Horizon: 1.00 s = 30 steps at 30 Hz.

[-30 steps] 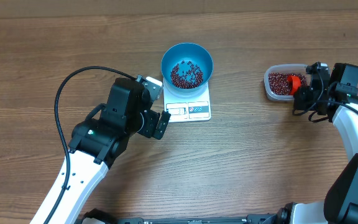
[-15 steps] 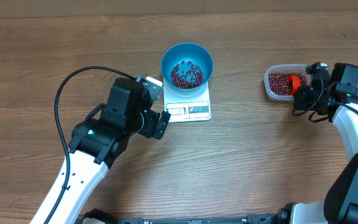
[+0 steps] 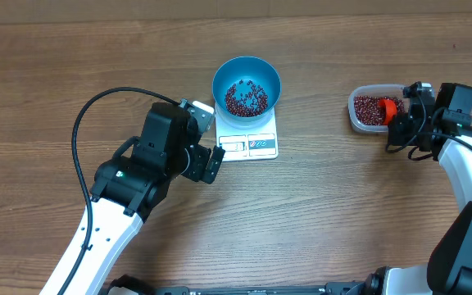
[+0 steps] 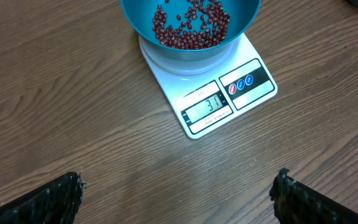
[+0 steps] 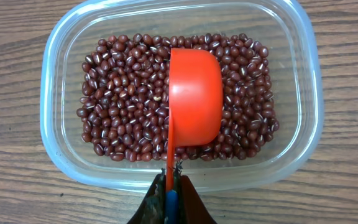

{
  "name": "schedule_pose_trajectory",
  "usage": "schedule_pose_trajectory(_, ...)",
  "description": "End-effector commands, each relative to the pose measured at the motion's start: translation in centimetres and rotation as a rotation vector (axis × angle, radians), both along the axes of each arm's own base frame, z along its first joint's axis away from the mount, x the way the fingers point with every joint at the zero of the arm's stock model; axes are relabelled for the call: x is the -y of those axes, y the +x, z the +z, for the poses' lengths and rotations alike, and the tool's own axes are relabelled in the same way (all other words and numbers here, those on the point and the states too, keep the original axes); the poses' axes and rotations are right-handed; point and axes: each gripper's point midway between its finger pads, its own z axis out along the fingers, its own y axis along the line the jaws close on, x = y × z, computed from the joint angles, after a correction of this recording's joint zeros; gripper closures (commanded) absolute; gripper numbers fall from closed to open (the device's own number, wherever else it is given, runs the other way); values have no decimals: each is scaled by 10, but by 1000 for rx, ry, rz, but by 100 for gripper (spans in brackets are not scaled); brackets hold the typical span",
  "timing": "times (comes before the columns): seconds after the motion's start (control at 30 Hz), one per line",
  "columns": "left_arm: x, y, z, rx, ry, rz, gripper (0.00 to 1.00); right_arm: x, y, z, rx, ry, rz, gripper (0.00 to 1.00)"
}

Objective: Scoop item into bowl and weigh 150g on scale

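The right gripper [image 5: 171, 200] pinches the handle of an orange scoop [image 5: 194, 102] over beans [image 5: 123, 106] in a clear tub [image 5: 59, 155] near the desk's [image 3: 342, 205] right edge. The left gripper [image 4: 176, 199], jaws spread wide, hangs beside the scale [image 3: 248, 146], which carries the blue bowl [image 3: 223, 78] of beans.

You have the flat white rectangular kitchen scale [image 3: 249, 146] near the middle of the wooden table [image 3: 342, 213], a little toward the far side. The round blue plastic bowl [image 3: 252, 70] sits on the scale's far part and overhangs its far edge, with the display panel uncovered along the near edge. A layer of small dark red beans [image 3: 246, 98] lies in the bowl. The left gripper [image 4: 179, 196] hangs just left of the scale, toward its near side. Well to the right, the clear rounded-rectangular plastic tub [image 3: 356, 121] holds more beans. The orange plastic scoop [image 5: 194, 99] rests on them, on its side, mouth facing left. Its handle runs over the tub's near edge into the right gripper [image 5: 171, 200], at the tub's near side.
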Motion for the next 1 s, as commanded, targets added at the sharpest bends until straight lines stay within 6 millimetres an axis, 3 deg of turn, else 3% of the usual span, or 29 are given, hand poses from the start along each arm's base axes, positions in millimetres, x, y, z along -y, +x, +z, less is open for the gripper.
schedule_pose_trajectory(0.0, -1, 1, -3, -5, 5, 11, 0, 7, -1, -8, -18, -26, -3, 96)
schedule_pose_trajectory(0.97, -1, 1, -3, -5, 5, 11, 0, -1, -6, -15, -20, -20, 58, 96)
